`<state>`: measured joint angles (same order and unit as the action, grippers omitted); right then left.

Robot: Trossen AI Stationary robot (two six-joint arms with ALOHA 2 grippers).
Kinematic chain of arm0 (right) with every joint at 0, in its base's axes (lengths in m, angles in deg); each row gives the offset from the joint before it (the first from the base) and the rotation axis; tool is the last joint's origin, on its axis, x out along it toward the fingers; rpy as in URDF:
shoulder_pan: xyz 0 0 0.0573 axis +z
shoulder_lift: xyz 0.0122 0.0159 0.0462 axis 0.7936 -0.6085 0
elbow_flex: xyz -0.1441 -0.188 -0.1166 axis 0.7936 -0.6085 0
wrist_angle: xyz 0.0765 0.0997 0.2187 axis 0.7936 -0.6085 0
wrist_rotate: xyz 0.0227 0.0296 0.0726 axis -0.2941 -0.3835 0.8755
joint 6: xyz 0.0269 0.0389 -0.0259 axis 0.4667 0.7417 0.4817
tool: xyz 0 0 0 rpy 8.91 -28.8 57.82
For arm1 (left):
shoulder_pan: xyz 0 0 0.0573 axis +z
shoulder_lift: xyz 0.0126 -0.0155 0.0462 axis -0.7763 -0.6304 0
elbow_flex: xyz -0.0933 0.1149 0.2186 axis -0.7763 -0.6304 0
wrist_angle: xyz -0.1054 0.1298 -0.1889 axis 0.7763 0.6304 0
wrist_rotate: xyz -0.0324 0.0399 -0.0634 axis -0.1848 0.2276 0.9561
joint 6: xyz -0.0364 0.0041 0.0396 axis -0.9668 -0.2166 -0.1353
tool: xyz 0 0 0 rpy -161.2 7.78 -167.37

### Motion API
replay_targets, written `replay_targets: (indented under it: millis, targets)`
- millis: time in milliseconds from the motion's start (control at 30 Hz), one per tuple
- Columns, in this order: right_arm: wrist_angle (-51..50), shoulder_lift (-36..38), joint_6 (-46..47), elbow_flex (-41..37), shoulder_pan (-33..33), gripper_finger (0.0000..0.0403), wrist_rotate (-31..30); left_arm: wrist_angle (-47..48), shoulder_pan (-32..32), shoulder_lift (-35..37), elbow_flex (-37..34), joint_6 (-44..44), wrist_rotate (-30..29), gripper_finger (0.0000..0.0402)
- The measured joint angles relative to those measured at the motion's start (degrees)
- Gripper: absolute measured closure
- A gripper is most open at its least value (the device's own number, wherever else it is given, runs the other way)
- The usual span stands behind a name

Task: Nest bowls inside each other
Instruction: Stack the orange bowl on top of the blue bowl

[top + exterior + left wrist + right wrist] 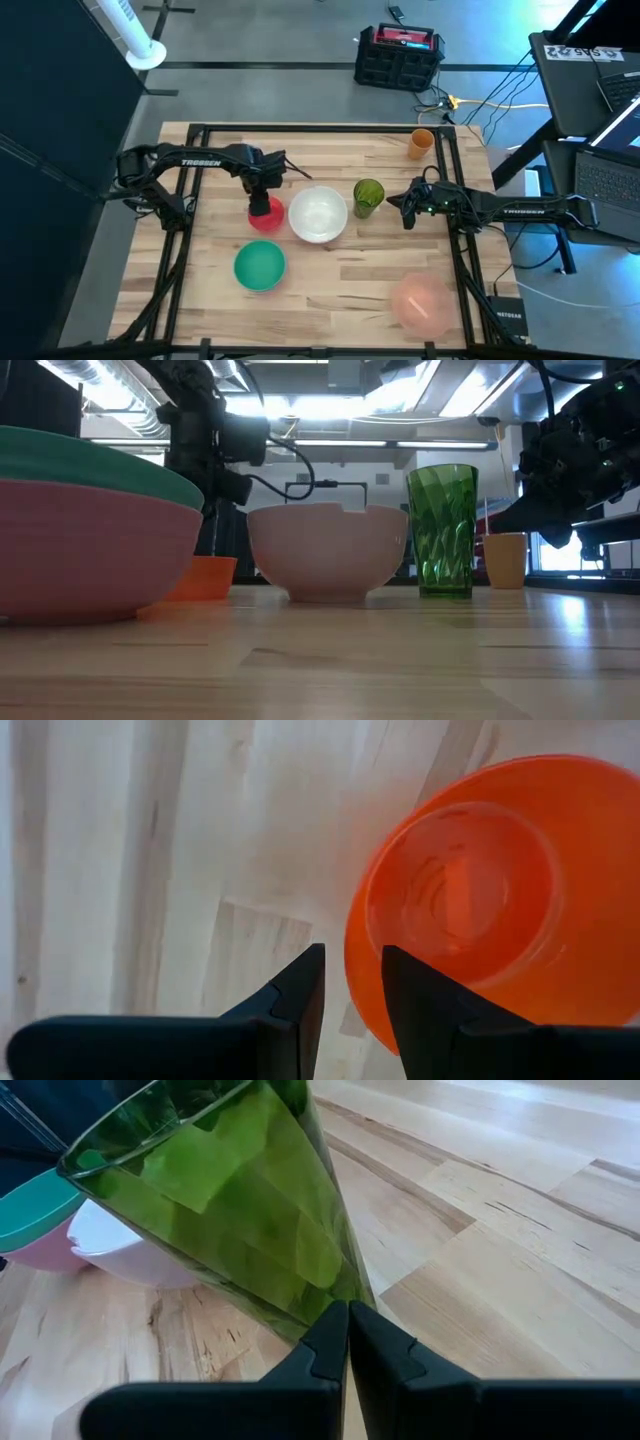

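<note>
Small red bowl (266, 217) has L gripper part open at its rim, w/ white bowl (318, 215) just beside it & teal bowl (260, 266) nested in a pink one nearby on bench (340, 290); R gripper (408, 208) is held shut near green cup (367, 197).

Green cup (368, 197) beside white bowl (318, 215)
</note>
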<state>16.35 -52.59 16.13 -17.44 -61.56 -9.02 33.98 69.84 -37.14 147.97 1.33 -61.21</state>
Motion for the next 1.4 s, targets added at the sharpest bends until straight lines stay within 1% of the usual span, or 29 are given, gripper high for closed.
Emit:
replay_targets:
  millis: [600,700,800,900,967,1000,1400]
  targets:
    - [-0.48,0.0,-0.03,0.0,0.02,0.0403,0.02,3.56,-0.19,0.51,4.12,5.6,-0.09,0.0401]
    - [-0.46,0.02,-0.82,0.0,0.02,0.0403,0.04,9.13,-0.19,4.12,8.04,5.4,-0.11,0.0401]
    - [-0.48,0.02,-0.85,0.0,0.01,0.0403,0.05,16.38,-0.63,7.78,14.01,4.2,-0.11,0.0401]
    - [-0.54,0.02,-0.85,0.0,0.02,0.0403,0.64,24.69,-4.07,9.53,20.79,3.0,-0.18,0.0402]
    - [-0.53,0.02,-0.86,0.0,0.02,0.0403,0.81,28.4,-8.04,9.55,25.23,0.58,-0.04,0.0402]
    - [-0.52,0.02,-0.86,0.0,0.02,0.0403,0.89,29.18,-9.99,9.41,26.28,-0.85,0.03,0.0402]
    - [-0.45,0.02,-0.89,0.0,0.02,0.0403,1.87,18.37,-25.27,3.47,17.76,-13.07,1.32,0.0401]
